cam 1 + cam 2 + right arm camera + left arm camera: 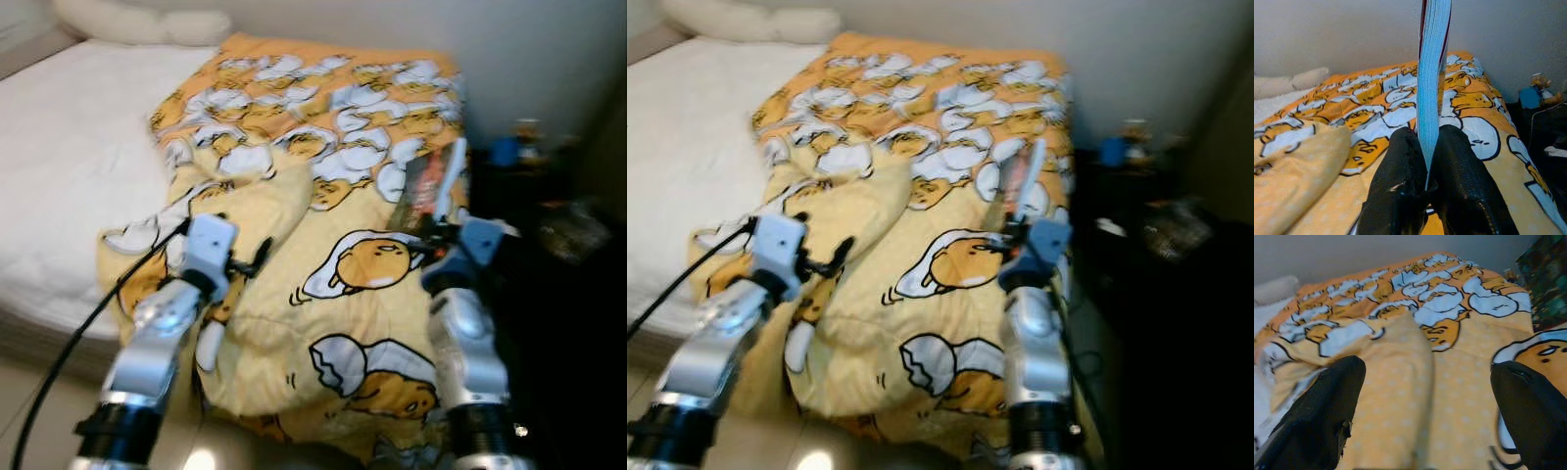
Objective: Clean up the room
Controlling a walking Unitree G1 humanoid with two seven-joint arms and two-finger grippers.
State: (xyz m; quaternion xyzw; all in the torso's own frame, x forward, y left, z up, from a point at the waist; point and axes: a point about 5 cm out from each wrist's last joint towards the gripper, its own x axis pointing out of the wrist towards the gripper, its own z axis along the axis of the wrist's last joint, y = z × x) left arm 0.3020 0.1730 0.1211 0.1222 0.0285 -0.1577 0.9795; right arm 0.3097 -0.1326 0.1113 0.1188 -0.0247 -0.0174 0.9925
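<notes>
A yellow blanket (323, 196) with a cartoon egg print lies rumpled over the right part of the bed (69, 166). My right gripper (1427, 161) is shut on a thin book (1431, 73), held on edge above the blanket's right side; the book (436, 186) shows dark covers and pale page edges. My left gripper (1425, 406) is open, its two black fingers (1322, 416) spread wide over a folded ridge of the blanket (1400, 382). The left gripper (245, 262) hovers at the blanket's near left part.
A white sheet covers the bed's left side, with a pale pillow (137, 22) at the head. To the right of the bed is a dark area with clutter, including a small blue thing (505, 149). A black cable (78, 333) trails from my left arm.
</notes>
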